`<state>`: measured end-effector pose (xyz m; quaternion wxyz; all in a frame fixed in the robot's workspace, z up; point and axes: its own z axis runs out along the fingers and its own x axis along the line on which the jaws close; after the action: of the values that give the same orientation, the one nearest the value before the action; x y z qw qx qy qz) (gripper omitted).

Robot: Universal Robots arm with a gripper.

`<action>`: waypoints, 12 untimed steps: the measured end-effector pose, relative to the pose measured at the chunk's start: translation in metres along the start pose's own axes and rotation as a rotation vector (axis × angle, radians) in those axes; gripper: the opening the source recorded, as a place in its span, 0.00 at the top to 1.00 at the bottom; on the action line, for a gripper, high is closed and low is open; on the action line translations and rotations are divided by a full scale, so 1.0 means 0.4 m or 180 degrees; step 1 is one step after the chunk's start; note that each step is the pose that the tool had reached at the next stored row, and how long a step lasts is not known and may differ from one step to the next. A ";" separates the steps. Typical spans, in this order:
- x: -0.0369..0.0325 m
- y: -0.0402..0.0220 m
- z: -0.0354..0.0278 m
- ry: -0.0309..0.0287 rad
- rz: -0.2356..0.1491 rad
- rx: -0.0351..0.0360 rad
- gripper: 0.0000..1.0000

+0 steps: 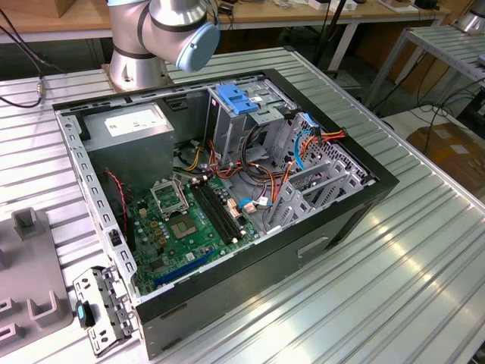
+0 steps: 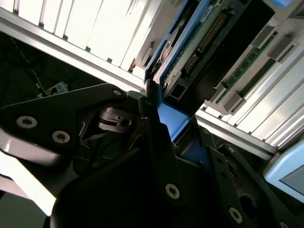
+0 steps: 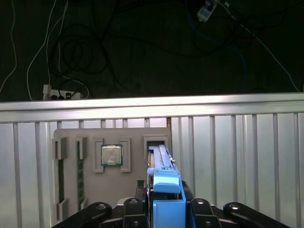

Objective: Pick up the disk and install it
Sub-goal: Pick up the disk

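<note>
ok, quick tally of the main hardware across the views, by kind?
computer case: 1
power supply: 1
motherboard: 1
grey fixture tray: 1
loose processor on that tray: 1
disk, clamped in the gripper: 1
Total: 6

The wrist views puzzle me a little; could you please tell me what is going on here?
The arm's gripper has its fingers closed on either side of the disk. The disk is held on edge above the grey holder, lifted clear of it. In the exterior view, the open computer case lies on the table.
</note>
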<state>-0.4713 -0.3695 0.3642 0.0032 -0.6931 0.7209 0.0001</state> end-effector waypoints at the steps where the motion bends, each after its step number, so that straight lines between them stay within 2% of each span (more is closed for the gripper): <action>1: 0.000 0.000 -0.003 0.0000 0.0000 -0.0001 0.63; 12: 0.000 0.000 -0.025 -0.0002 0.0000 -0.0003 0.63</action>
<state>-0.4713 -0.3695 0.3743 0.0032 -0.6931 0.7209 0.0006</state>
